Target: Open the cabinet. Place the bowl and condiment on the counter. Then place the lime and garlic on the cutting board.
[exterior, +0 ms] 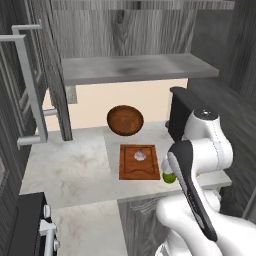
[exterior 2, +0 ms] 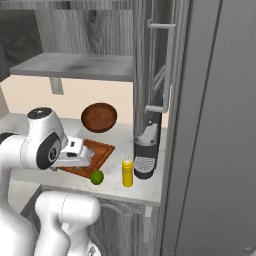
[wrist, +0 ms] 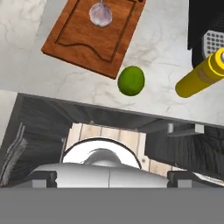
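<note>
Pincer (exterior 2: 90,155) – seen from the right base view, it sits at the end of the white arm, above the near edge of the cutting board (exterior 2: 102,151), nothing between its fingers. Jaws stand wide open and empty.

Looking down from the hand, the lime (wrist: 131,81) lies on the counter (wrist: 157,48), just off the board's near corner, close to the counter's front edge, not on the wood. Same in the right base view: lime (exterior 2: 97,176) on stone, just in front of the board.

The garlic (wrist: 100,13) is on the cutting board (wrist: 87,39), toward its far end, inside the groove. The left base view confirms it – pale bulb (exterior: 140,155) resting on the board (exterior: 139,167).

The condiment (exterior 2: 128,171) stands upright on the counter (exterior 2: 145,187), to the right of the lime and just beside the black coffee machine (exterior 2: 145,150). In the hand view the yellow bottle (wrist: 199,76) sits near the machine's grille (wrist: 213,41).

The bowl (exterior: 125,120) is on the counter behind the board, near the wall, tipped so its inside faces the camera.

The cabinet (exterior: 135,67) is open: both doors swung out, left door handle (exterior: 29,85) in near view, grey inner shelf bare.
</note>
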